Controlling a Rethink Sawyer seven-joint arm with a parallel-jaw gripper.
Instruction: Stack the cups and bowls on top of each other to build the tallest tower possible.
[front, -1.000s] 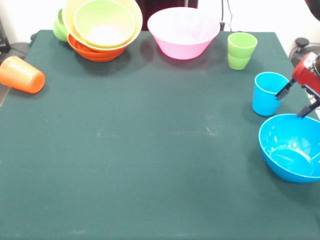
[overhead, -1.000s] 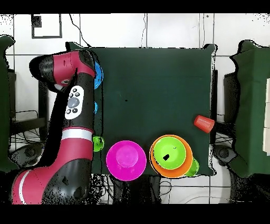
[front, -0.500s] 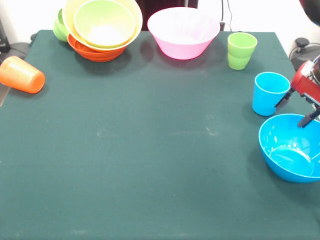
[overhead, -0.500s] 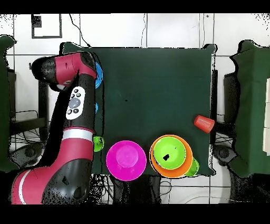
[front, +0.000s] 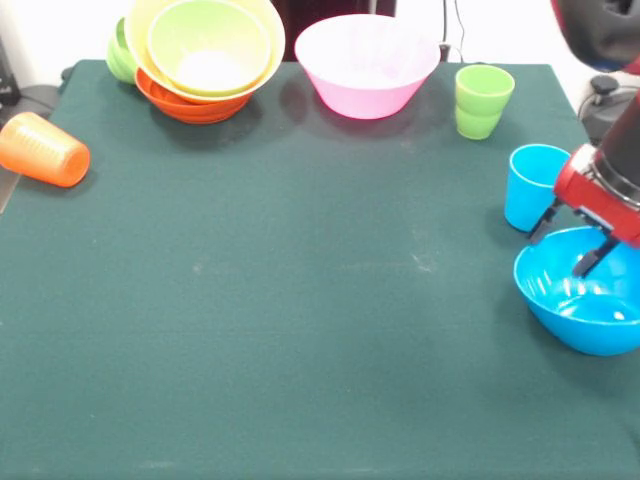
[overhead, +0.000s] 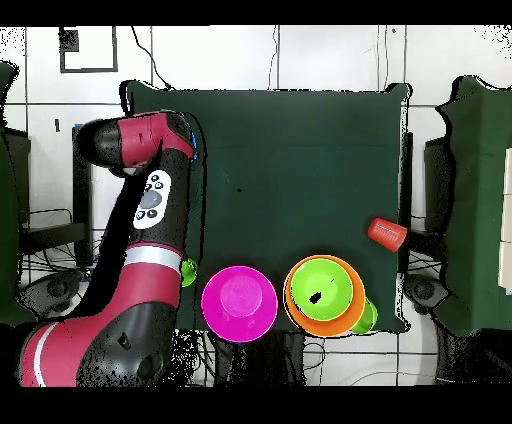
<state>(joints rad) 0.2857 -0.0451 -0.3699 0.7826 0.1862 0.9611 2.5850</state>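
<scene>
Blue bowl (front: 585, 310) cut off at edge, fingers (front: 567, 243) spread over its rim, holding nothing.

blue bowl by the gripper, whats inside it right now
In the front view, the open gripper straddles the blue bowl's far rim, one of the jaws dipping inside. Otherwise only glossy blue interior shows. The arm covers the bowl in the overhead view.

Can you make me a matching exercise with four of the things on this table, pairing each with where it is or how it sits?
1. orange cup
2. pink bowl
3. blue bowl
4. lime green cup

A. upright beside the pink bowl
B. under the gripper
C. lying on its side
D. empty, at the far edge

Pairs: 1-C, 2-D, 3-B, 4-A
</scene>
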